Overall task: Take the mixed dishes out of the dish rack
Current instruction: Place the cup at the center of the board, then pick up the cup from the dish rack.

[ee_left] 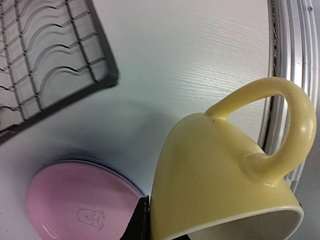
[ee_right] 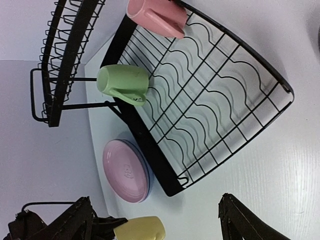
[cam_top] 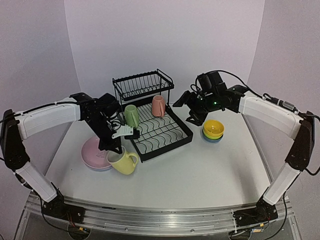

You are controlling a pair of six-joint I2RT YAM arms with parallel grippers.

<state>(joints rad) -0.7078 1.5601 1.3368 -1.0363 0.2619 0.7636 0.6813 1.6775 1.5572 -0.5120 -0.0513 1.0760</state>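
Left gripper (cam_top: 115, 148) grips the yellow mug (cam_top: 124, 162) by its rim beside the pink plate (cam_top: 92, 152); right gripper (cam_top: 190, 112) gapes open near stacked bowls (cam_top: 213, 130).

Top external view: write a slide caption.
Left gripper holds yellow mug beside pink plate; green mug and pink mug sit in dish rack; right gripper open by stacked bowls.

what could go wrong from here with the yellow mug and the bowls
1. The left gripper pinches the yellow mug by its rim, tilted, right beside the pink plate; set down like this it may clip the plate or roll.
2. The right gripper hangs open close to the stacked bowls; a careless swing toward the green mug in the dish rack could nudge them.
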